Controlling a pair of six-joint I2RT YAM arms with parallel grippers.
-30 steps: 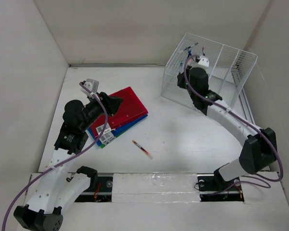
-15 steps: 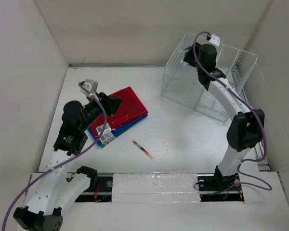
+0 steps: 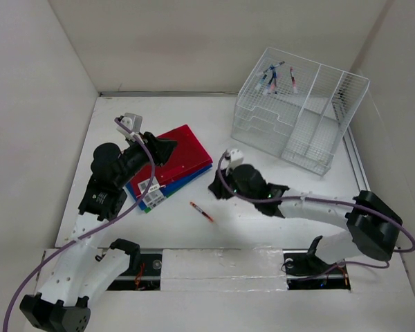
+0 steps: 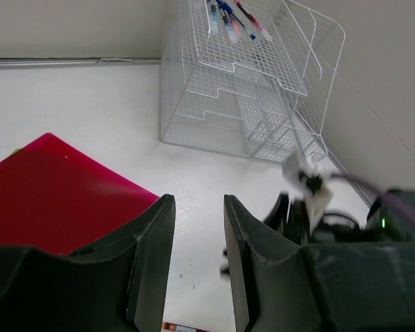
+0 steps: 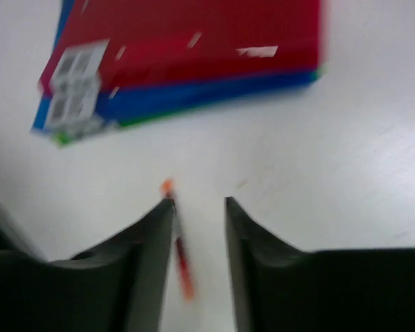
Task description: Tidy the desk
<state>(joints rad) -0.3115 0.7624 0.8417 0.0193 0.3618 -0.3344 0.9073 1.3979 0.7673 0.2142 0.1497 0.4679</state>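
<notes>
The white desk (image 3: 263, 162) holds a red-and-orange pen (image 3: 201, 211) near its front middle. My right gripper (image 3: 214, 188) is open and empty, low over the desk just right of and behind the pen. In the right wrist view the pen (image 5: 180, 257) lies between the open fingers (image 5: 198, 204), close to the left one, blurred. My left gripper (image 3: 170, 147) is open and empty above a stack of red, blue and green books (image 3: 171, 166). The left wrist view shows its fingers (image 4: 198, 200) apart over the red cover (image 4: 55, 197).
A white wire-mesh rack (image 3: 297, 117) stands at the back right with several pens (image 3: 277, 76) on its top tier; it also shows in the left wrist view (image 4: 242, 90). Upright white panels close in the left, back and right. The book stack (image 5: 187, 55) lies just beyond the right gripper.
My right arm has swung from the top of the rack down to the middle of the desk, next to the loose pen. The left arm has not moved.
</notes>
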